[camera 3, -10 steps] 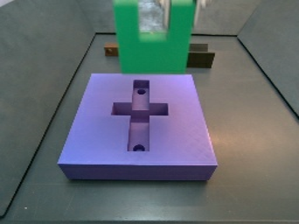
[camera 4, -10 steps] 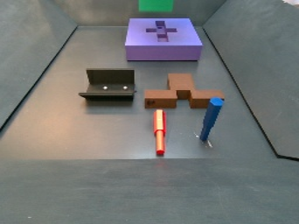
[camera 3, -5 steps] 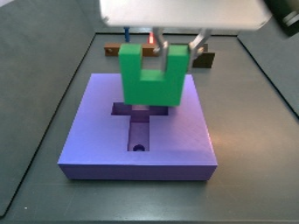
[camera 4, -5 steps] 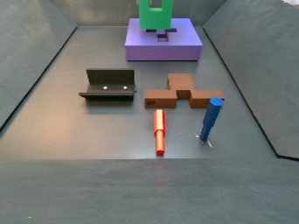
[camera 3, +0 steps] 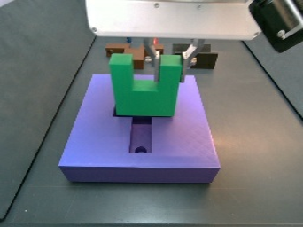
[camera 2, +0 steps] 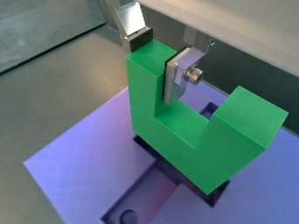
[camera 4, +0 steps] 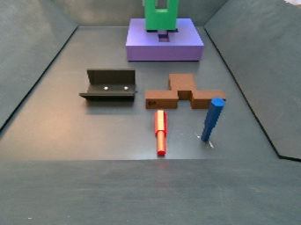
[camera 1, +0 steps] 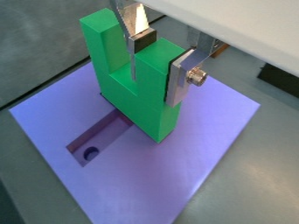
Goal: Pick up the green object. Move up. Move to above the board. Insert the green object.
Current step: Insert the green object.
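Observation:
My gripper (camera 1: 160,57) is shut on one prong of the bright green U-shaped object (camera 1: 131,87), its prongs pointing up. The same grip shows in a wrist view (camera 2: 160,54). The purple board (camera 1: 211,140) lies right beneath. In a side view the green object (camera 3: 142,93) stands over the middle of the board's (camera 3: 178,142) cross-shaped recess, its base at the board's top; I cannot tell whether it is inside. One arm of the recess with a round hole (camera 3: 140,147) shows in front. From afar, the green object (camera 4: 161,16) is on the board (camera 4: 141,49) at the back.
On the floor near the front are a dark olive U-shaped block (camera 4: 108,85), a brown T-shaped piece (camera 4: 180,92), a blue stick (camera 4: 213,119) and a red stick (camera 4: 161,132). Grey walls close in the floor.
My gripper has come down with the green object. It hung well above the board a second ago; now its base is at the cross recess.

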Robot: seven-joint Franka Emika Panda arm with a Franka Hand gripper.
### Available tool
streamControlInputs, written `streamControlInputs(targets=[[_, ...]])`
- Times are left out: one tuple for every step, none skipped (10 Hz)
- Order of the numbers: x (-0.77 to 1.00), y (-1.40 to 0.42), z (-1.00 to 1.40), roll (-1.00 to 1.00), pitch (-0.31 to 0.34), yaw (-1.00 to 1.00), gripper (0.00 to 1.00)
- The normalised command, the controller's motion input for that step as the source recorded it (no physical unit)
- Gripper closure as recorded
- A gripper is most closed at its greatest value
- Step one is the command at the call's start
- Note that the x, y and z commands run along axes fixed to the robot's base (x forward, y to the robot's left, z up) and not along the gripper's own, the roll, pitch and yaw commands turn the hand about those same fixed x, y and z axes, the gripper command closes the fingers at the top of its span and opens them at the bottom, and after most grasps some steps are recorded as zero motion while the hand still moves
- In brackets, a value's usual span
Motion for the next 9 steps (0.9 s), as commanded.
streamControlInputs(targets=[[-0.29,0.0,-0.13,0.0,-0.107,0.02,1.0],[-0.32,0.04,-0.12,0.0,-0.087,0.0,1.0],[-0.06,0.03,-0.07,0.0,-0.083,0.0,1.0],[0.0,0.0,-0.08,0.0,-0.077,-0.07,1.0],[0.1,0.0,-0.1,0.0,-0.043,-0.05,1.0],[0.2,0.0,-0.1,0.03,0.0,-0.02,1.0],[0.08,0.0,-0.13,0.04,0.0,-0.08,1.0],[0.04,0.02,-0.13,0.05,0.0,-0.09,1.0],[0.06,0.0,-0.14,0.05,0.0,-0.05,1.0]])
